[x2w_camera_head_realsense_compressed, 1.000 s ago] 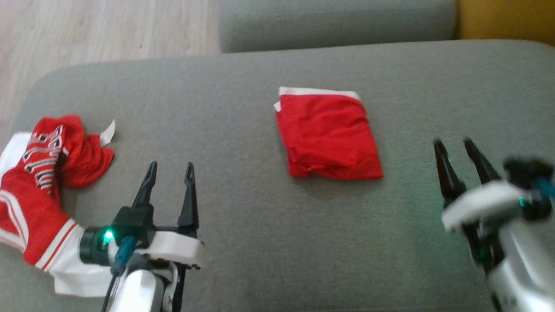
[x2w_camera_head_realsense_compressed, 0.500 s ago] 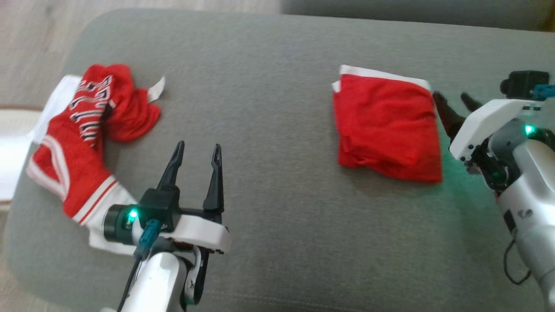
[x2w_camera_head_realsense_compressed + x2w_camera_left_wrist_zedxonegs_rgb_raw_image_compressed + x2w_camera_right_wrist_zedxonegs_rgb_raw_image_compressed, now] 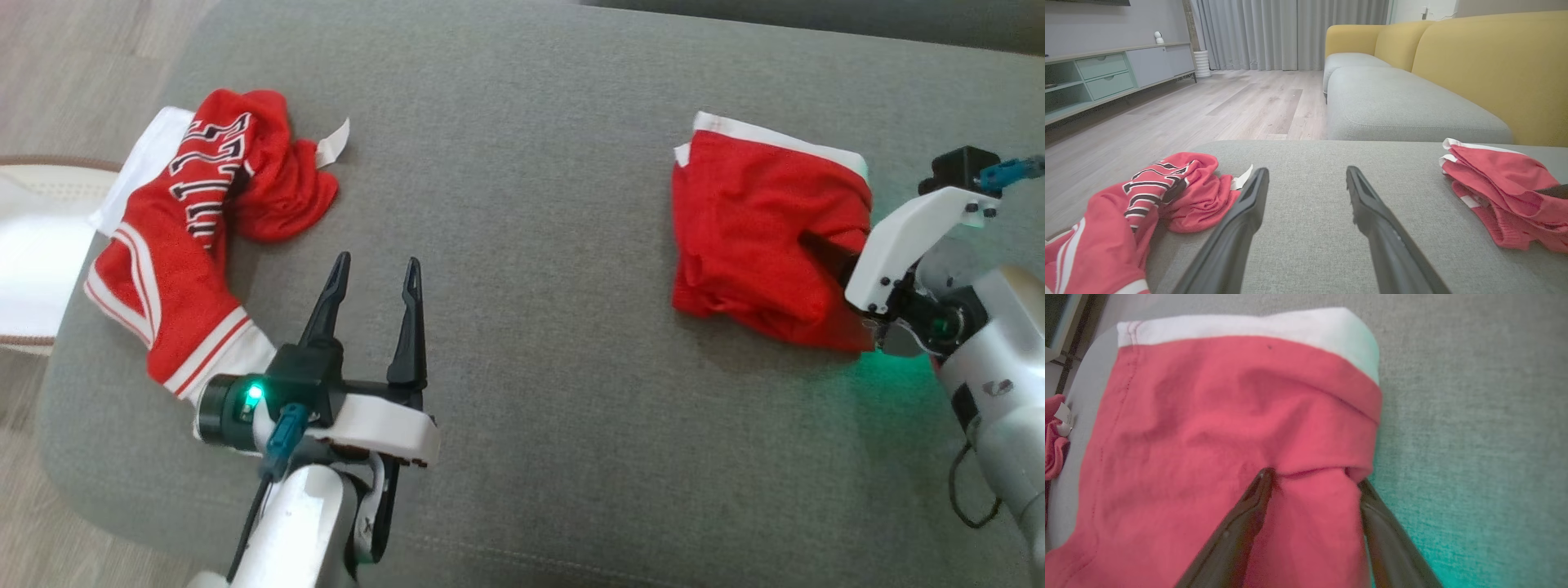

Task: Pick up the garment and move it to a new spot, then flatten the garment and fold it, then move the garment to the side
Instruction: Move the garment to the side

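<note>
The folded red garment (image 3: 759,237) lies toward the right of the grey sofa cushion (image 3: 531,204) — the right end effector (image 3: 1312,479) sits at its right edge, fingers parted with a ridge of cloth between them. The left end effector (image 3: 375,273) hovers released over the cushion, near a crumpled red jersey (image 3: 196,245) at the left.

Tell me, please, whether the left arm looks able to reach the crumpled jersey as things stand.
Probably yes: the crumpled jersey lies close beside its open jaws, only bare cushion between.
</note>
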Available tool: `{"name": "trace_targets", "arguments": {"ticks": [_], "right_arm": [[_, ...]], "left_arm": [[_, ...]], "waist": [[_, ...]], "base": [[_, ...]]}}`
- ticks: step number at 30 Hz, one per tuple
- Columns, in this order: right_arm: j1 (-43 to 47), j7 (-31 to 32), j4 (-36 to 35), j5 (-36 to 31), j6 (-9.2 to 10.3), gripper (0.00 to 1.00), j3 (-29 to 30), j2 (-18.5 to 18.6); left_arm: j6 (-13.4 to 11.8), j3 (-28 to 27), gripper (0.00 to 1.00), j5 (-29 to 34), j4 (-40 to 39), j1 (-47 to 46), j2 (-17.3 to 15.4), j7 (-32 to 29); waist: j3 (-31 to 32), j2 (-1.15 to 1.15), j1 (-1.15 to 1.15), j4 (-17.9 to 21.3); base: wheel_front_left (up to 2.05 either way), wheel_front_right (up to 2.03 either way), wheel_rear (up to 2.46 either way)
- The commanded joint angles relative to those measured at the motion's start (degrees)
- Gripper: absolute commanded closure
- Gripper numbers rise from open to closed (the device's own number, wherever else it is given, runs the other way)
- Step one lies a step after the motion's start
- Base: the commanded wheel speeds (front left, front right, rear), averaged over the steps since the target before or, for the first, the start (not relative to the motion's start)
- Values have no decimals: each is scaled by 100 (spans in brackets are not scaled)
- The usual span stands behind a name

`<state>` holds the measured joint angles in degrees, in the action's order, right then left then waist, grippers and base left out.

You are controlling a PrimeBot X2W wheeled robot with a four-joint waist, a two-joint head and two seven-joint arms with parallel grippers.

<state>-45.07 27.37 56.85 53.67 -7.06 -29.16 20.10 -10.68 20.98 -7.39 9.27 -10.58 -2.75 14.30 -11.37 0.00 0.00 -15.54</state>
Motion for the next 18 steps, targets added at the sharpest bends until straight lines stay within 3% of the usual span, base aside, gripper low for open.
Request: {"name": "trace_targets", "arguments": {"ticks": [1,7,18], "right_arm": [[58,-224,-192,43,-43,96,-134,-17],[63,-1017,-379,114,-43,100,-436,53],[-40,-1332,-325,467,-43,100,-908,234]], "left_arm": [[-31,-179,0,-21,-210,-186,-13,70],[102,-208,0,83,-188,-175,-13,70],[384,-51,0,115,-139,-184,-13,70]], "waist": [[27,0,0,53],[231,0,0,410],[544,0,0,1565]], "base": [[0,0,0],[0,0,0],[0,0,0]]}}
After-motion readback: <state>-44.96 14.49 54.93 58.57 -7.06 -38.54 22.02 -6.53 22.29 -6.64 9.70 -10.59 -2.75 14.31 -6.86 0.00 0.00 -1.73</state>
